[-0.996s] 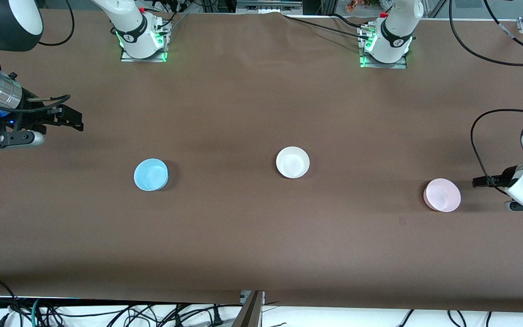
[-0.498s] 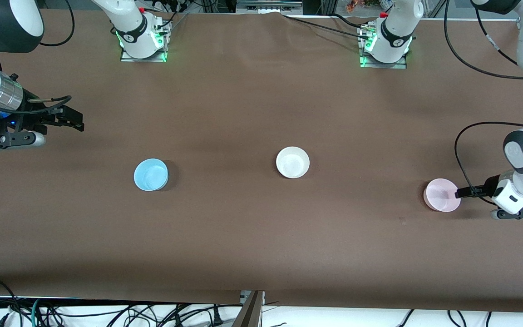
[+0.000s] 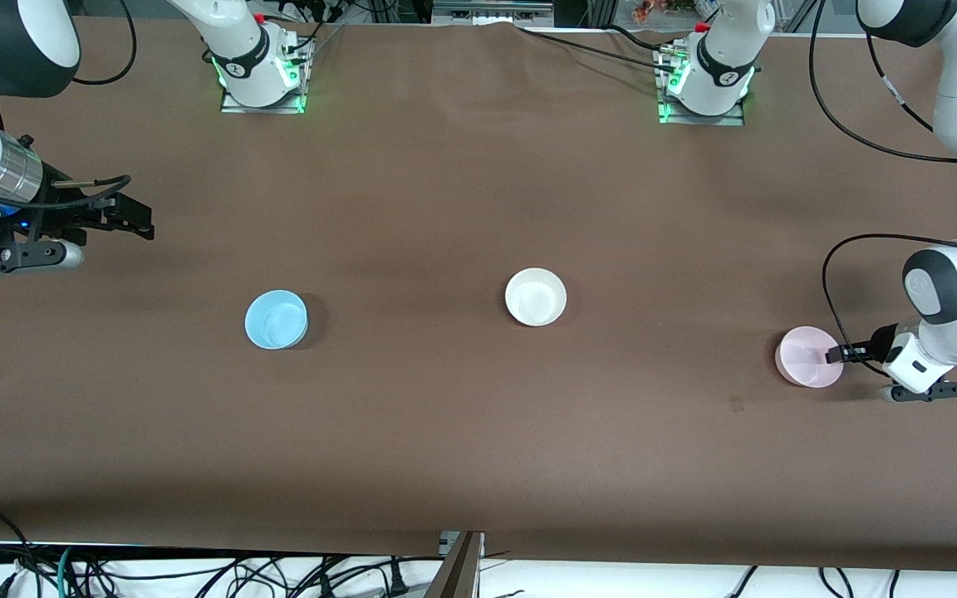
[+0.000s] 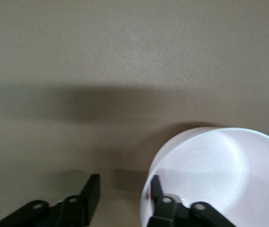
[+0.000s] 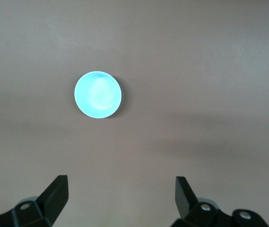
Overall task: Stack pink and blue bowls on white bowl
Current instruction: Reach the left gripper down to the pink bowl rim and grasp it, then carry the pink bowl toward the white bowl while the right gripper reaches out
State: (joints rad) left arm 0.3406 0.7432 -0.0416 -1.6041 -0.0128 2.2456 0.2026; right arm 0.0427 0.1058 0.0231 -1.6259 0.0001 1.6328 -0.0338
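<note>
The pale pink bowl [image 3: 807,357] sits upright toward the left arm's end of the table. My left gripper [image 3: 836,355] is open at its rim. In the left wrist view one finger is inside the pink bowl [image 4: 219,175] and the other outside, so the left gripper [image 4: 123,188] straddles the wall. The white bowl [image 3: 536,296] sits mid-table. The light blue bowl [image 3: 276,319] sits toward the right arm's end and also shows in the right wrist view [image 5: 98,94]. My right gripper [image 3: 139,223] waits open and empty [image 5: 120,187] above the table, apart from the blue bowl.
The brown table cover [image 3: 478,432] carries only the three bowls. The arm bases [image 3: 262,75] stand along the table edge farthest from the front camera. Cables hang below the edge nearest that camera.
My left gripper has moved in toward the pink bowl and now straddles its rim. The bowls and the right arm have not moved.
</note>
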